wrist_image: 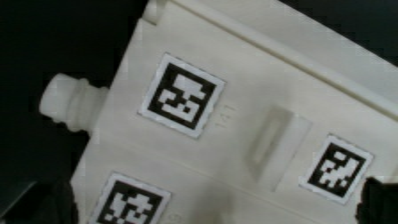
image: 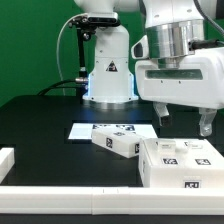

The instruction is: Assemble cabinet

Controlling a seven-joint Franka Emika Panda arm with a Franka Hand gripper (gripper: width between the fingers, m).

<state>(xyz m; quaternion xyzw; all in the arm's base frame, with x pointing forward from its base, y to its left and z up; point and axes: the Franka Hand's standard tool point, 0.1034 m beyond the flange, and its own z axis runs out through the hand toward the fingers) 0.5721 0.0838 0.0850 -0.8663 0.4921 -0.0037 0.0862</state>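
The white cabinet body (image: 182, 162) stands at the exterior view's right, with square black-and-white tags on its top and front. A smaller white cabinet piece (image: 116, 144) with tags lies just to its left. My gripper (image: 183, 122) hangs a little above the body. Its two fingers are spread wide, with nothing between them. In the wrist view the tagged face of the body (wrist_image: 249, 110) fills the picture, with a small knob sticking out at one edge. My gripper (wrist_image: 205, 212) is open there too, and its dark fingertips (wrist_image: 18, 205) show only at the picture's corners.
The marker board (image: 88, 130) lies flat on the black table behind the smaller piece. A white raised border (image: 60, 197) runs along the table's front and turns up at the exterior view's left. The robot base (image: 108, 75) stands at the back centre.
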